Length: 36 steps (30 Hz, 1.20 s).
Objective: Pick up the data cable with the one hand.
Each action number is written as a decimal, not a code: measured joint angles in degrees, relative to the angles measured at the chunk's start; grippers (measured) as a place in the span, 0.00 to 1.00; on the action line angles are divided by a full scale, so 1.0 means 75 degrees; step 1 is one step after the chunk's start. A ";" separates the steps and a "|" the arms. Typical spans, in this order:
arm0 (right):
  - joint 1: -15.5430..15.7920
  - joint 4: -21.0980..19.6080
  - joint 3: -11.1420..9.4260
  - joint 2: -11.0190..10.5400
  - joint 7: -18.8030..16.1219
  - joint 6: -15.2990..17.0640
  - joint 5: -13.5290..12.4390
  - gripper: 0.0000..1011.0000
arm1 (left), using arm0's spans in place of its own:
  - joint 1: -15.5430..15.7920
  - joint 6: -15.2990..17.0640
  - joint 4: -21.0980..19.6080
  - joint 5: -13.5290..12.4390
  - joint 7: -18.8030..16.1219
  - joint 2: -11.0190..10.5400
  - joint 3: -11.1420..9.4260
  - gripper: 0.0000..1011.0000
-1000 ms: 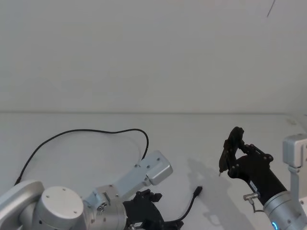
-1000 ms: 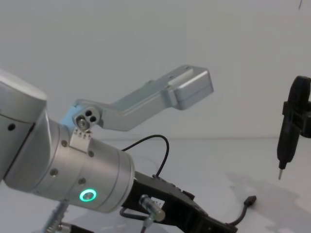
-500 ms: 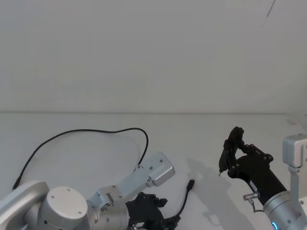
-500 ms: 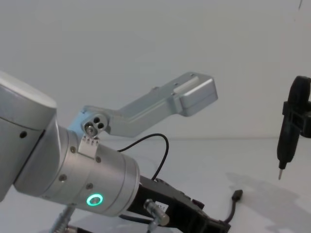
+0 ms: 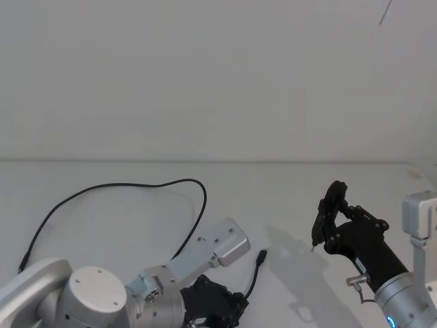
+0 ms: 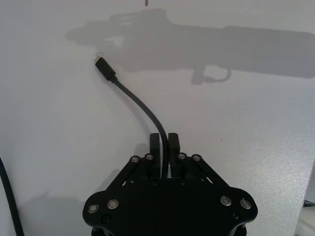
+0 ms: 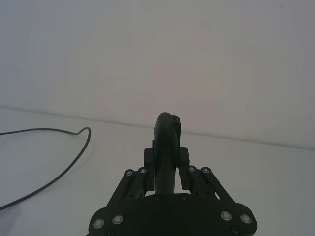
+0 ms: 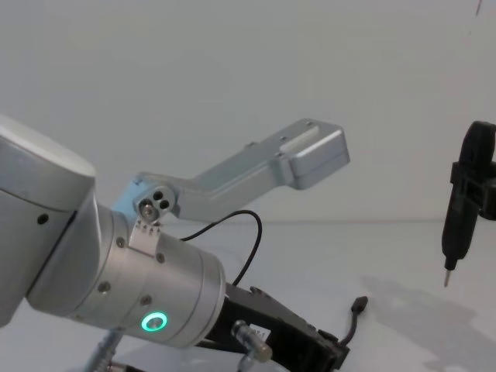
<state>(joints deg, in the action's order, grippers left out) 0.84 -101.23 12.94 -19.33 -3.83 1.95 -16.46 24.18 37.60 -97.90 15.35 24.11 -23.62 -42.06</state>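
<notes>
At 6 o'clock your left hand (image 6: 165, 141) is clenched on the cable (image 6: 134, 97) near its plug (image 6: 105, 70), at 4 o'clock your right hand (image 5: 329, 220) grips a pen tool (image 8: 457, 225), and the cable loops across the table (image 5: 102, 229) toward 8 o'clock.

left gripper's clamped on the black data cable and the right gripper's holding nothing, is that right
One part is wrong: the right gripper is not empty, it is shut on a black pen-shaped tool, as the right wrist view shows. The rest stands: the left gripper is clamped on the data cable.
</notes>
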 joint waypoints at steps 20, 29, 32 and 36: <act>-0.0049 -0.0061 -0.0093 0.0007 -0.0038 0.0012 -0.0047 0.28 | 0.0005 -0.0453 -0.0028 -0.0189 0.0093 -0.0111 -0.0057 0.05; -0.0248 -0.0354 -0.0369 -0.0063 -0.0307 0.0232 -0.0395 0.28 | 0.0035 -0.1323 -0.0169 -0.0427 0.0418 -0.0433 -0.0144 0.05; -0.0316 -0.0445 -0.0457 -0.0114 -0.0451 0.0324 -0.0535 0.28 | 0.0066 -0.1779 -0.0248 -0.0517 0.0664 -0.0643 -0.0160 0.05; -0.0402 -0.0547 -0.0548 -0.0187 -0.0645 0.0486 -0.0730 0.28 | 0.0098 -0.2211 -0.0316 -0.0567 0.0913 -0.0881 -0.0156 0.05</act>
<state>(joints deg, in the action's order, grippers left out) -2.17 -105.33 8.83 -20.74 -8.66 5.59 -21.94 24.91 21.02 -100.27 11.09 30.96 -30.23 -43.23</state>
